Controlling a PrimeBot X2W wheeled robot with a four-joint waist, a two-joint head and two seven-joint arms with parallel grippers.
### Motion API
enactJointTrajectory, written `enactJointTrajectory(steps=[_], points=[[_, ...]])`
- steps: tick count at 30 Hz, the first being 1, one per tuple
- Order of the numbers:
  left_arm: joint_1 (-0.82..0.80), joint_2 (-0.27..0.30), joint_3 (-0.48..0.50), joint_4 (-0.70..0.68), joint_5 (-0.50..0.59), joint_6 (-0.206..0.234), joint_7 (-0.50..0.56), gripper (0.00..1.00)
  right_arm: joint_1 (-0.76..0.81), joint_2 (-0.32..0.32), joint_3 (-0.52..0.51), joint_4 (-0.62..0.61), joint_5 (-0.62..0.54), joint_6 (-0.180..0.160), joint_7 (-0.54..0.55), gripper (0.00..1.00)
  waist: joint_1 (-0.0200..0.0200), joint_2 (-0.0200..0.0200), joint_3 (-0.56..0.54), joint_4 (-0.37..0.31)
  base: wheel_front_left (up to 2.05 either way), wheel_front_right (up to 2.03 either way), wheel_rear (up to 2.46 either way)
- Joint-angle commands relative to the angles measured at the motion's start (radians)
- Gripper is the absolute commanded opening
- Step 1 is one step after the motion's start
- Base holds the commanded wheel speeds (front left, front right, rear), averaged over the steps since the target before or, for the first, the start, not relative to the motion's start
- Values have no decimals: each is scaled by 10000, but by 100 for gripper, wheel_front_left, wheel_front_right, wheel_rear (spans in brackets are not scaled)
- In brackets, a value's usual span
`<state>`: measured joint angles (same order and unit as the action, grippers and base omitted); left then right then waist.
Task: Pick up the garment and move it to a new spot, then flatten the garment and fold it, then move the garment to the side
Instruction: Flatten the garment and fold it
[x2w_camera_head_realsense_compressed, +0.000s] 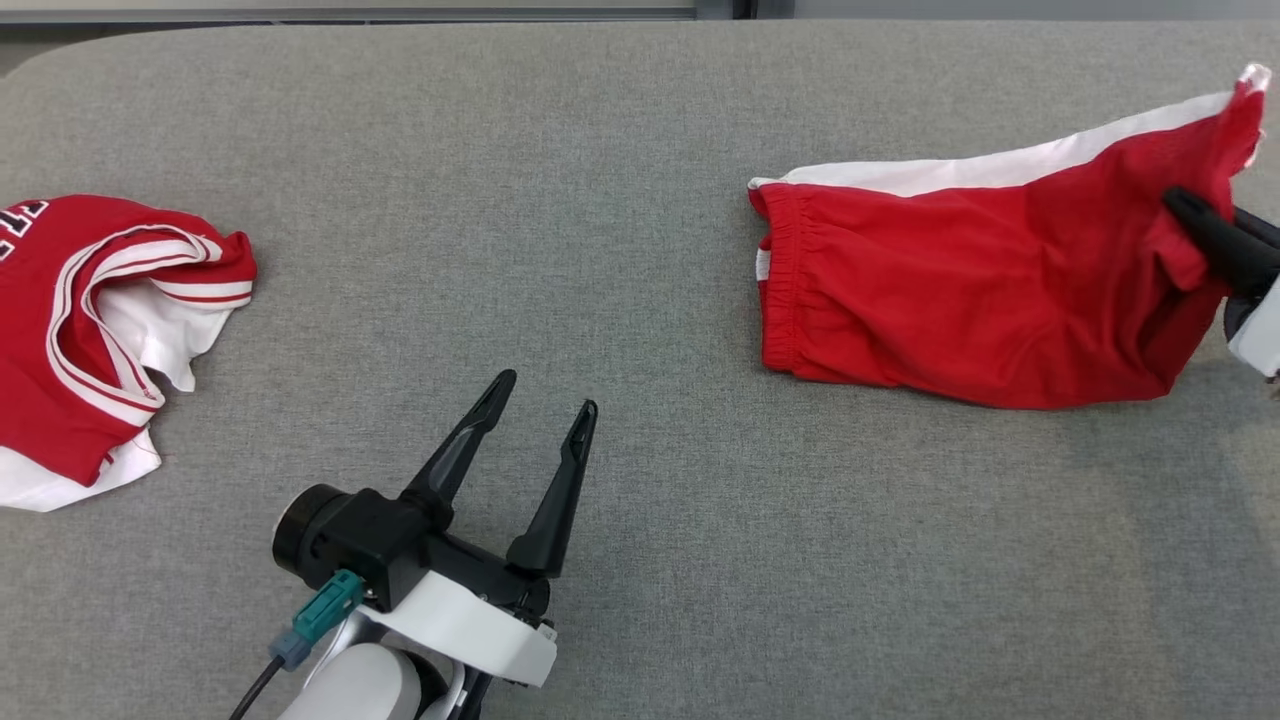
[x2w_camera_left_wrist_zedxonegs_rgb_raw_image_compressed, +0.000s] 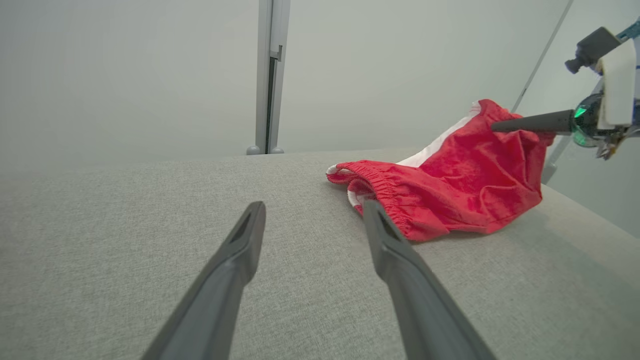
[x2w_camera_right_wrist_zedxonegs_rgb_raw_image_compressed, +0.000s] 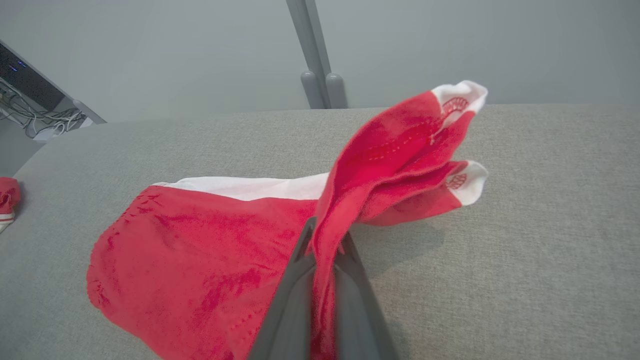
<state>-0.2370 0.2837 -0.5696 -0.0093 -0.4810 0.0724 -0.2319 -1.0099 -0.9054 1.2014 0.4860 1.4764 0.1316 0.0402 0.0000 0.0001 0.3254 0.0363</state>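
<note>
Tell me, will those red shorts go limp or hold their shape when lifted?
Probably limp: the red shorts sag in folds from the right gripper, waistband end lying on the grey table. Likely light: a small pinch holds one end up.

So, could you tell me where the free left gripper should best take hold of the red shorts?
Grip the shorts by the near corner of the gathered waistband, coming in low from the robot's left. The right gripper holds the leg end raised, while the waistband lies on the table facing the open left gripper, its thick edge probably easy to pinch.
</note>
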Motion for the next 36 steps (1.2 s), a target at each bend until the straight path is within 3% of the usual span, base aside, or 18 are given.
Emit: enactJointTrajectory(steps=[1, 10, 19, 20, 22, 27, 30, 36], points=[[-30, -25, -37, 59, -3, 21, -22, 100, -160, 111, 68, -121, -241, -15, 175, 0, 0, -1, -115, 53, 0, 0, 0], [21, -337, -115, 343, -201, -75, -143, 100, -683, 1099, 125, -510, -797, -15, 1332, 0, 0, -1, -346, 601, 0, 0, 0], [-104, -636, -103, 653, -338, -237, -250, 100, -614, 2747, 37, -10, -755, -15, 1992, 0, 0, -1, -344, 1032, 0, 0, 0], [-117, -662, -117, 688, -338, -263, -253, 100, -558, 2933, 55, 175, -771, -15, 2038, 30, 0, -1, -342, 1073, 0, 0, 0], [-135, -727, -141, 760, -351, -298, -264, 100, -540, 3302, 94, 412, -911, -15, 2061, 100, 0, -1, -358, 1138, 0, 0, 0], [-112, -834, -115, 905, -411, -333, -282, 100, -309, 3536, -351, 88, -658, -15, 1512, 100, 0, -1, -451, 1197, 0, 0, 0], [37, -865, -62, 955, -405, -304, -304, 100, -136, 3025, -737, -548, -662, -15, 953, 100, 0, -1, -611, 1118, 0, 0, 0], [333, -872, 209, 919, -418, -149, -323, 100, 582, 1672, -1104, -1189, -1755, -15, -428, 100, 0, -1, -1036, 709, 0, 0, 0]])
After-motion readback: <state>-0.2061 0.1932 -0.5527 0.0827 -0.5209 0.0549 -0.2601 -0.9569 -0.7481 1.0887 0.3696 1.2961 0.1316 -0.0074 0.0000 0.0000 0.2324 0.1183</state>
